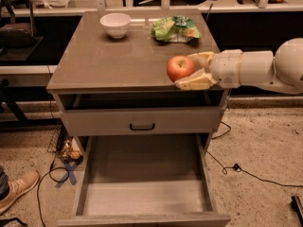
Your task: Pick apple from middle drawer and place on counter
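The red-orange apple (180,67) is held in my gripper (185,70), which comes in from the right on a white arm. The cream fingers (195,82) are shut on the apple and hold it over the front right part of the counter (113,60); I cannot tell if it touches the slab. Below, the middle drawer (144,186) is pulled wide open, its pale floor bare.
A white bowl (115,24) stands at the counter's back left. A green-and-yellow snack bag (176,28) lies at the back right, just behind the gripper. A shut drawer front with a black handle (142,126) sits above the open drawer. Cables and a shoe (19,188) lie on the floor.
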